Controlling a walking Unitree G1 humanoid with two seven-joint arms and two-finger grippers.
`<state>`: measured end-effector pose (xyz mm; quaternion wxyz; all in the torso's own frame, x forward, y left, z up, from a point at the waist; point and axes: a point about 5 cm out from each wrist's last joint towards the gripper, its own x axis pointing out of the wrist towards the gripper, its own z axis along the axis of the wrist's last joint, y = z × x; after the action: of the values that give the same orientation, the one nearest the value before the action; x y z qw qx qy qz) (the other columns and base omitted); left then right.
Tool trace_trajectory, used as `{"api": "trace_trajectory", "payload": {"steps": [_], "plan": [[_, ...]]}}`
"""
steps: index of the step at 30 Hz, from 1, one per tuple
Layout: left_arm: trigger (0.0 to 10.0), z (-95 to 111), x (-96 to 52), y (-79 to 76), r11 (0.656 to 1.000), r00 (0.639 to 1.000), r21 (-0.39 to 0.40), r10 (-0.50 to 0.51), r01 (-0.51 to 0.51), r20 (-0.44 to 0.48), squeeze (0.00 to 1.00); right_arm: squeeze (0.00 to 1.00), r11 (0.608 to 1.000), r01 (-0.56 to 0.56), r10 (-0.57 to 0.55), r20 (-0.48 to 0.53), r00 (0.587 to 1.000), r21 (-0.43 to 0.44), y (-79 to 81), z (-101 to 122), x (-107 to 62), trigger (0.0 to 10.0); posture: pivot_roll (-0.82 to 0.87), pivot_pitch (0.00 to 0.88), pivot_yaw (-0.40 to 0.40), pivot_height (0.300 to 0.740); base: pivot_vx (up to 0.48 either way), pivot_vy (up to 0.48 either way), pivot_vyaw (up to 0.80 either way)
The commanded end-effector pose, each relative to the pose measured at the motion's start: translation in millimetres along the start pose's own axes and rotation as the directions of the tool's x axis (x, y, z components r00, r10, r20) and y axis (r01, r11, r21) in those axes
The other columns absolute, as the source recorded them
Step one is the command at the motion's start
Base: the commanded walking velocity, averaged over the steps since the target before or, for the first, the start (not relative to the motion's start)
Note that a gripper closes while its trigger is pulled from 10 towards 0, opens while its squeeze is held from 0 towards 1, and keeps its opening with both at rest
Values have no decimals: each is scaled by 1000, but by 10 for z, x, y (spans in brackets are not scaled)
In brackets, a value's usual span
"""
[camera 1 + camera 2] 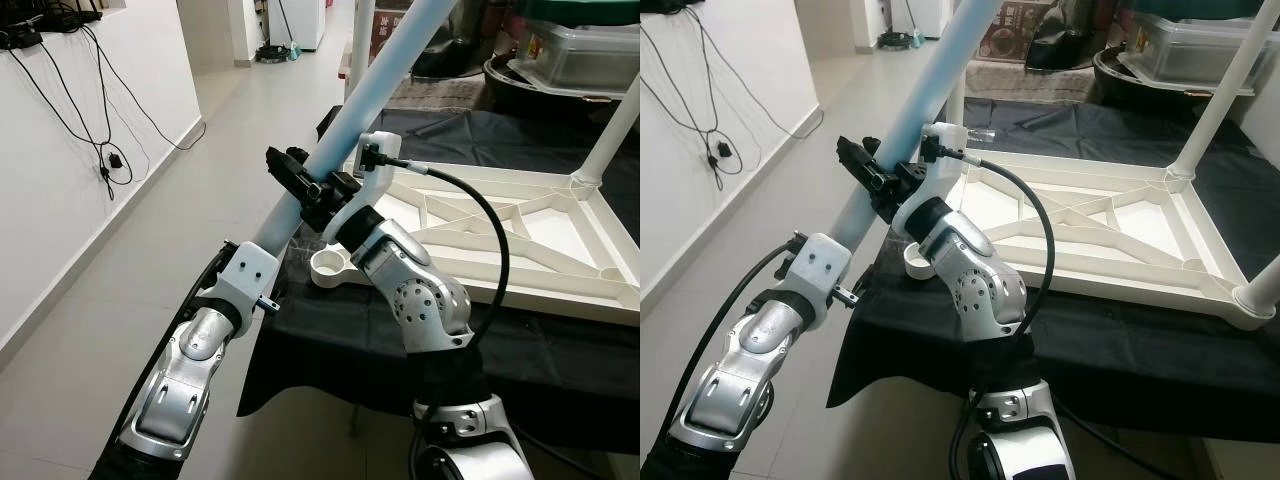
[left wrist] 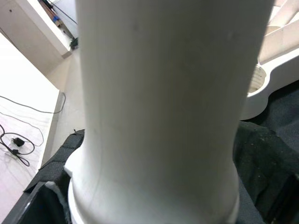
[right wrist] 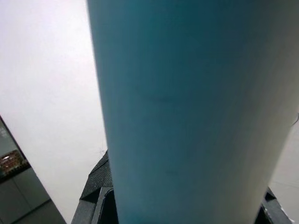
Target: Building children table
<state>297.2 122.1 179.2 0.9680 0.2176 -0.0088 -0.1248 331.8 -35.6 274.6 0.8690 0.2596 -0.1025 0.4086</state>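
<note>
A long pale blue table leg slants up from the lower left across the head views. My right gripper is shut around its middle, black fingers on either side. My left gripper holds its lower end, the flared foot close in the left wrist view. The white children's table top lies upside down on a black cloth. Its near-left corner socket stands empty, just right of the leg's lower end. A white leg stands in the far right corner.
A white wall with hanging black cables runs along the left, and tiled floor lies between it and the cloth. Plastic bins are stacked behind the table top. Another fitted leg stands at the near right corner.
</note>
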Motion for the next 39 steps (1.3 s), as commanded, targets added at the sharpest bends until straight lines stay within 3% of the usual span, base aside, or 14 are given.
{"api": "trace_trajectory", "payload": {"steps": [1, 3, 4, 5, 6, 17, 18, 27, 28, 31, 34, 35, 39], "plan": [[6471, -1, 23, -41, 1000, 1000, -3, -19, 19, 0, 0, 0, 1000, -19, 19, -8, 1000, 24, 64, -73, -21, 10000, 74, 55, -11, 740, 0, 0, 0], [6471, -1, 23, -41, 1000, 1000, -3, -19, 19, 0, 0, 0, 1000, -19, 19, -8, 1000, 24, 64, -73, -21, 10000, 74, 55, -11, 740, 0, 0, 0], [2235, -2, 25, -35, 1000, 1000, -1, -14, 14, 2, 0, 0, 999, -25, 26, -14, 1000, 23, 76, -89, -27, 10000, 74, 55, -11, 740, 0, 0, 0], [2235, -2, 25, -35, 1000, 1000, -1, -14, 14, 2, 0, 0, 999, -25, 26, -14, 1000, 23, 76, -89, -27, 10000, 74, 55, -11, 740, 0, 0, 0], [0, 0, 24, -38, 1000, 1000, 5, -18, 18, 8, 0, 0, 999, -33, 33, -20, 999, 20, 88, -106, -35, 10000, 74, 55, -11, 740, 0, 0, 0], [0, -29, 18, -72, 1000, 1000, 3, -21, 21, 3, 0, 0, 1000, -26, 25, -50, 998, -12, 88, -196, -60, 10000, 75, 55, -11, 740, 0, 0, 0], [10000, -50, 9, -69, 1000, 1000, -6, -13, 13, -7, 0, 1000, 999, -20, 19, -49, 999, -30, 72, -202, -67, 10000, 72, 48, -7, 740, 0, 0, 0], [10000, -64, -83, -129, 997, 1000, -71, -11, 11, -5, 0, 1000, 996, -48, 43, -62, 997, -80, -6, -180, -110, 10000, 74, 40, 1, 740, 0, 0, 0], [10000, -49, -118, -187, 995, 1000, -97, -31, 31, 0, 0, 0, 995, -58, 52, -74, 996, -82, -47, -169, -121, 10000, 74, 40, 1, 740, 0, 0, 0], [10000, -60, -228, -330, 979, 995, -176, -99, 98, 1, 0, 0, 991, -109, 100, -113, 989, -76, -170, -130, -155, 10000, 79, 32, 2, 740, 0, 0, 0], [10000, -73, -261, -352, 976, 994, -191, -110, 108, 2, 0, 0, 989, -132, 123, -129, 984, -64, -200, -118, -165, 10000, 79, 32, 2, 740, 0, 0, 0], [10000, -96, -333, -431, 970, 991, -206, -131, 126, -8, 0, 0, 971, -238, 231, -175, 957, -18, -226, -91, -223, 10000, 86, 27, 3, 740, 0, 0, 0], [10000, -93, -438, -583, 952, 982, -248, -188, 180, -10, 0, 0, 919, -393, 387, -236, 891, 25, -207, -50, -303, 10000, 88, 27, 5, 740, 0, 0, 0]]}}
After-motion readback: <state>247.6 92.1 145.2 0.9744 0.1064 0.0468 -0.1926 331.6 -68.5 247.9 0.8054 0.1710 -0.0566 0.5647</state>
